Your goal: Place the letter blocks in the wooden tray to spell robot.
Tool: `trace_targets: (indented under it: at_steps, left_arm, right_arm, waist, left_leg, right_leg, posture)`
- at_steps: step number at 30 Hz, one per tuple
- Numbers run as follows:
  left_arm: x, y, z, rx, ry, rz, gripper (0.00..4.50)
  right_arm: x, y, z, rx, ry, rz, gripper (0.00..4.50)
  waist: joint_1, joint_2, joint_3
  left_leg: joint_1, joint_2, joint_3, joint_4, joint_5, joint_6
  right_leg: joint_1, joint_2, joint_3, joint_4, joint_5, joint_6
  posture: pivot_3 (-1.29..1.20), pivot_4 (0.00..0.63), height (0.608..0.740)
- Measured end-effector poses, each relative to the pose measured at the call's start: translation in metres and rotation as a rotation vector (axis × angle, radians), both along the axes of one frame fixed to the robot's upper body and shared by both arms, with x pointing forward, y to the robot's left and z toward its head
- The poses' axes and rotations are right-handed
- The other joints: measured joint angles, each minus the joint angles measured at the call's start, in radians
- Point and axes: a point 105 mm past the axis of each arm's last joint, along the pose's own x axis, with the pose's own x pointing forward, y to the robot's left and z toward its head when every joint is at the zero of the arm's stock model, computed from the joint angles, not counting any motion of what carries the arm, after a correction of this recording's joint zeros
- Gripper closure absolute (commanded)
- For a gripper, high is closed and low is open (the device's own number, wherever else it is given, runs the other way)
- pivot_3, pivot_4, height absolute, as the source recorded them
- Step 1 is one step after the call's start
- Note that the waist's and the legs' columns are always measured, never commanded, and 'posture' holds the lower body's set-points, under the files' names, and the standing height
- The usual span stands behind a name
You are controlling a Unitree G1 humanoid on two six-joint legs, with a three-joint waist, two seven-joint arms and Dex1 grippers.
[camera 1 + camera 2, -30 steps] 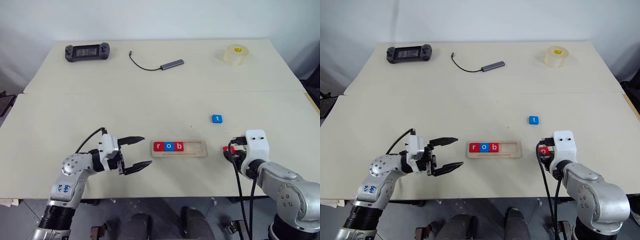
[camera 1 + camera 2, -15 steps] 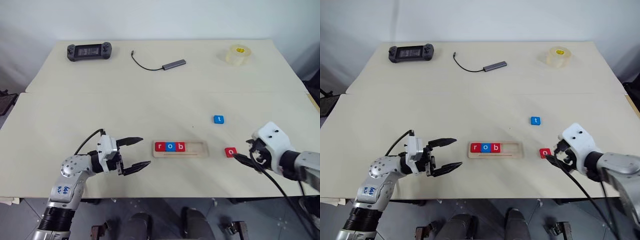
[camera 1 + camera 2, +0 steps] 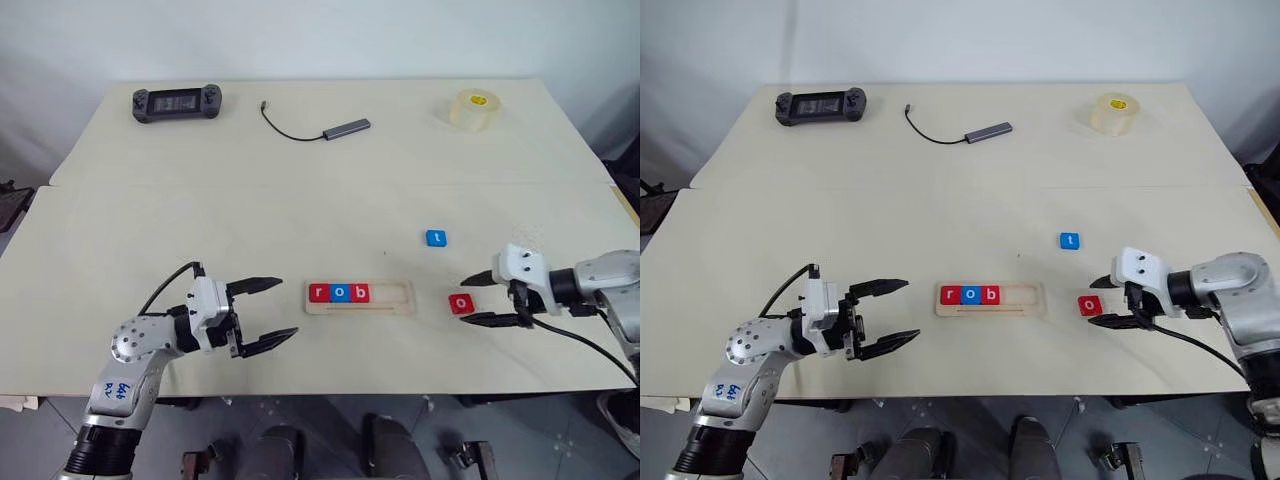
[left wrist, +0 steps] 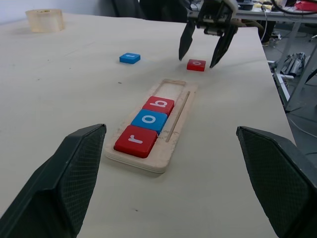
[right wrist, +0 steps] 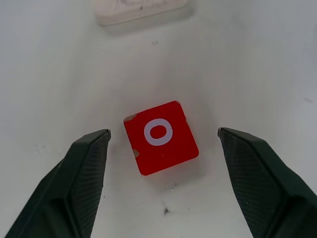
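Tabletop bears the wooden tray (image 3: 359,297) lengthwise left-right; right pincer (image 3: 478,300) gapes wide beside red o block (image 3: 461,304)

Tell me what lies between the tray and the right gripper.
The red o block lies on the table between the tray and the open right gripper, clear in both eye views.

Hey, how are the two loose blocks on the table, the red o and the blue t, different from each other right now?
The red o block is red with a white o; the blue t block is blue with a white t. The o lies just off the wooden tray's empty end, between the open fingers of the right gripper; the t lies farther back, with no gripper near it. Both lie flat on the table, outside the tray, same shape and similar in size.
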Motion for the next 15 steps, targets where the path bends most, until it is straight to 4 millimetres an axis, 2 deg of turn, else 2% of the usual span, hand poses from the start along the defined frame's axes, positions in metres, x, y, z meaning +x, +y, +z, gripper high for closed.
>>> trace_targets:
  at_steps: [4,5,9,12,15]
  left_arm:
    - [-0.001,0.003,0.003,-0.001,-0.016,0.028,0.0]
    - [-0.001,0.004,0.003,0.001,-0.017,0.034,0.0]
    - [-0.001,0.006,0.003,0.006,-0.015,0.045,0.0]
    - [0.0,0.006,0.004,0.006,-0.018,0.05,0.0]
    - [0.001,0.005,0.004,0.005,-0.019,0.05,0.0]
  right_arm:
    - [0.004,0.004,-0.001,-0.009,0.002,0.032,2.86]
    - [0.004,0.004,-0.001,-0.018,-0.001,0.042,3.06]
    - [0.004,0.007,0.002,-0.034,-0.001,0.076,3.06]
    - [0.005,0.03,0.012,0.014,-0.003,0.124,3.06]
    - [0.006,0.051,0.031,0.05,-0.006,0.144,3.06]
  waist:
    - [-0.001,0.0,0.0]
    - [-0.001,0.0,0.0]
    - [-0.001,0.0,0.0]
    - [-0.003,0.001,0.0]
    - [-0.001,0.001,0.0]
  left_leg:
    - [0.0,0.001,0.0,0.0,0.0,-0.001]
    - [0.0,0.001,0.0,0.0,0.0,-0.001]
    - [0.0,0.001,0.0,0.0,0.0,-0.001]
    - [0.0,0.001,0.0,0.0,0.0,-0.001]
    - [0.0,0.001,0.0,0.0,0.0,-0.001]
  right_leg:
    - [0.0,0.0,0.0,0.0,0.0,0.0]
    - [0.0,0.0,0.0,0.0,0.0,0.0]
    - [0.0,0.0,0.0,0.0,0.0,0.0]
    - [-0.001,0.0,0.0,0.0,0.0,0.0]
    - [-0.001,0.0,0.0,0.001,0.0,0.0]
  posture:
    - [0.0,0.15,0.74]
    - [0.0,0.15,0.74]
    - [0.0,0.15,0.74]
    - [0.0,0.15,0.74]
    - [0.0,0.15,0.74]
